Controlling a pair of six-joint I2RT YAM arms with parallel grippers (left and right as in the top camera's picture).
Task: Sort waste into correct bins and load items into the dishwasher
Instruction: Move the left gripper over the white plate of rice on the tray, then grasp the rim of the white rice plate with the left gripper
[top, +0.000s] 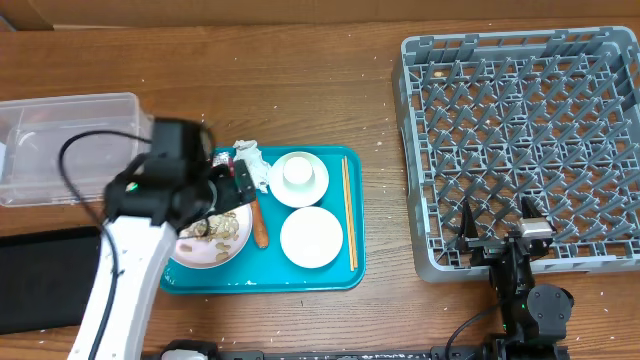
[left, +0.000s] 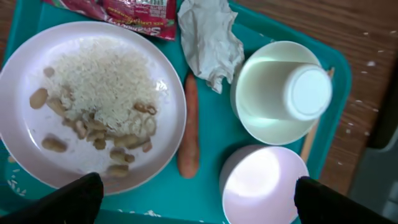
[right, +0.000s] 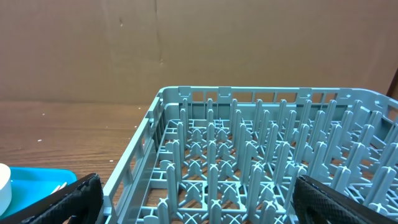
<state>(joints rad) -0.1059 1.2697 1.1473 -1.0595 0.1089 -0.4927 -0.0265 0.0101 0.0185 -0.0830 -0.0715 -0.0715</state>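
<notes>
My left gripper (left: 198, 196) is open and empty, hovering over the teal tray (top: 300, 278). Below it are the pink plate (left: 25, 124) with rice crumbs (left: 106, 81), the orange stick (left: 189, 130), the white tissue ball (left: 211, 37) and the red wrapper (left: 124, 9). A white cup (left: 305, 90) sits upside down on a small white bowl (left: 255, 112). The second white bowl (left: 261, 186) lies near it. Chopsticks (top: 347, 210) lie along the tray's right side. My right gripper (top: 497, 225) is open and empty at the front edge of the grey dish rack (top: 530, 140).
The clear tub (top: 60, 140) stands at the left, behind my left arm. The black tray (top: 40, 275) lies at the front left. The dish rack fills the right wrist view (right: 249, 155), with the teal tray's corner (right: 31, 186) at its left.
</notes>
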